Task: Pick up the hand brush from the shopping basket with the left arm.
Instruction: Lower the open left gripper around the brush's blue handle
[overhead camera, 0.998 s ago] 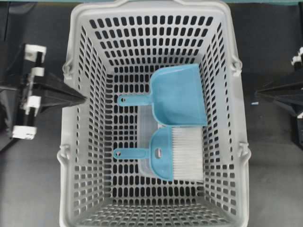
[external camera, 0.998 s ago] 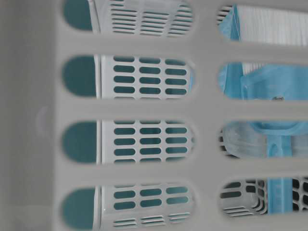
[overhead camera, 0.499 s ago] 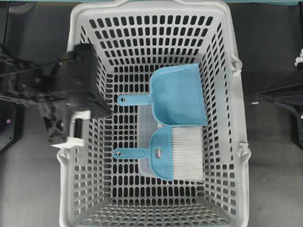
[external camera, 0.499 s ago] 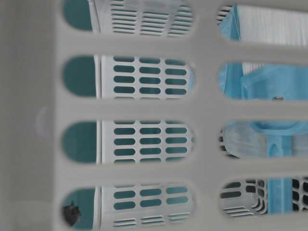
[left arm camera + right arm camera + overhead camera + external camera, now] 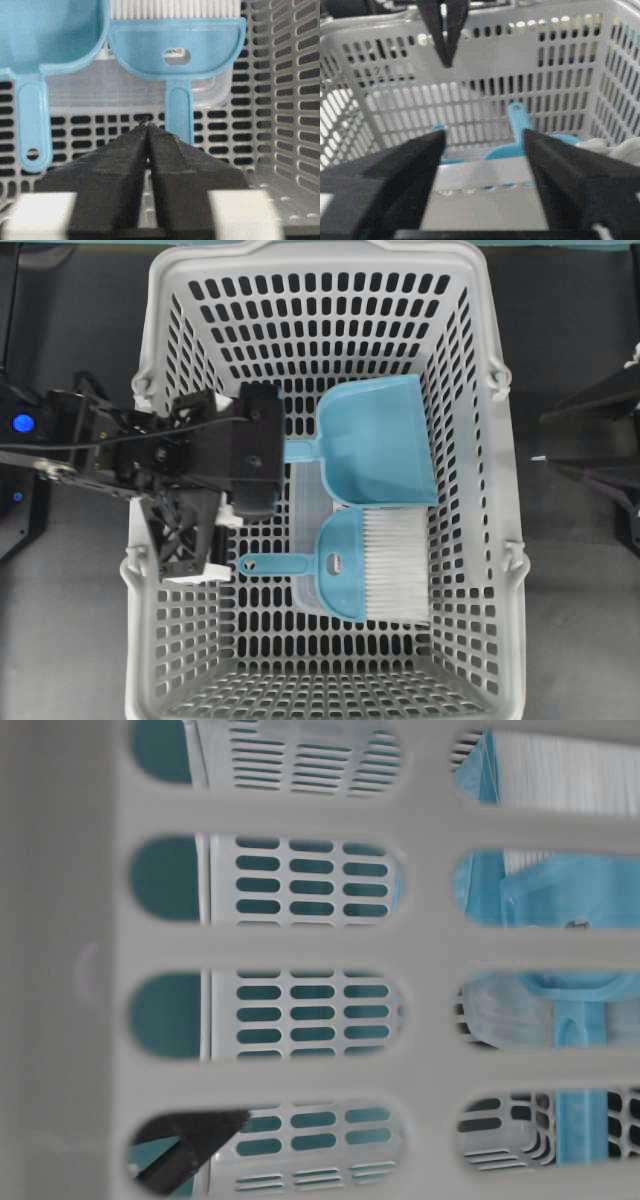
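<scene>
The teal-blue hand brush [image 5: 345,565] lies flat on the floor of the light-grey shopping basket [image 5: 156,300], its white bristles to the right and its handle [image 5: 270,563] to the left. My left arm [image 5: 250,450] reaches over the basket's left wall. In the left wrist view the left gripper [image 5: 146,126] is shut and empty, its tips just left of the brush handle [image 5: 179,112] and apart from it. The brush body [image 5: 175,45] lies ahead. My right gripper [image 5: 482,145] is open and empty outside the basket's right wall [image 5: 545,75].
A teal-blue dustpan [image 5: 375,440] lies just behind the brush, with its handle [image 5: 31,125] behind my left gripper. A clear plastic container [image 5: 303,530] lies under both. The basket walls [image 5: 295,100] close in all around.
My left arm has swung from outside the basket's left wall over the rim and down inside, towards the brush handle. The right gripper's jaws have spread. The brush and dustpan have not moved.
</scene>
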Robot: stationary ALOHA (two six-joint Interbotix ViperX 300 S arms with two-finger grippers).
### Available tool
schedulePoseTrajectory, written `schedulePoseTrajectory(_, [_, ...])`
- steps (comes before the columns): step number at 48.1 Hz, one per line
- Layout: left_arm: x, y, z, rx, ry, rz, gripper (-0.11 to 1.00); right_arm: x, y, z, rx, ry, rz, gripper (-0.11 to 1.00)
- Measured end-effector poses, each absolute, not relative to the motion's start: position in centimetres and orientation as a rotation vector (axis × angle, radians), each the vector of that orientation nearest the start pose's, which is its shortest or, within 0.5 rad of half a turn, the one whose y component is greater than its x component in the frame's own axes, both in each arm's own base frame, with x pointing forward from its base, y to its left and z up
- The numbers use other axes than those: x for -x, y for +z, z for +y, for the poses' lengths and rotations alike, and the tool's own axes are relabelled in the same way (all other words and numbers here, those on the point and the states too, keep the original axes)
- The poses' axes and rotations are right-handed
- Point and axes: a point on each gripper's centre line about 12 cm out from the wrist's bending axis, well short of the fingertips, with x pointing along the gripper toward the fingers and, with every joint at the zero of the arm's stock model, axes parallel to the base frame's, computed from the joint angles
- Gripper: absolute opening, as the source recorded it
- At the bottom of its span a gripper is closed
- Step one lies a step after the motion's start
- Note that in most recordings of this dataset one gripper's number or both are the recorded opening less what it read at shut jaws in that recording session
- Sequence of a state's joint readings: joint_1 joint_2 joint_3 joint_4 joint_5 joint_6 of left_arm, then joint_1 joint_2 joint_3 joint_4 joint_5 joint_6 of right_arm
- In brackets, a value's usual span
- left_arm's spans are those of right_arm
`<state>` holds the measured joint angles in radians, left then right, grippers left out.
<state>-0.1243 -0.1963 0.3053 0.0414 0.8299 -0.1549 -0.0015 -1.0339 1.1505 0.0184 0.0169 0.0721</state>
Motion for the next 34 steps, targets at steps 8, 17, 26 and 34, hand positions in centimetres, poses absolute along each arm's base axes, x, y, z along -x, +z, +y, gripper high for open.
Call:
schedulePoseTrajectory(8, [-37.5, 28.8, -4.7, 0.060, -0.019, 0.984, 0.66, -18.8, 28.1, 0.0, -0.092, -0.007, 0.133, 0.70])
schedulePoseTrajectory(17, [-38.8, 25.4, -5.9, 0.087, -0.006, 1.072, 0.91, -18.8, 28.1, 0.0, -0.092, -0.007, 0.136, 0.70])
schedulePoseTrajectory(26, [-39.7, 21.5, -7.4, 0.070, -0.014, 1.166, 0.91, -18.8, 28.1, 0.0, -0.092, -0.007, 0.135, 0.70])
schedulePoseTrajectory(34, [-39.8, 19.1, -7.7, 0.055, -0.011, 1.222, 0.91, -18.8, 28.1, 0.0, -0.092, -0.006, 0.135, 0.70])
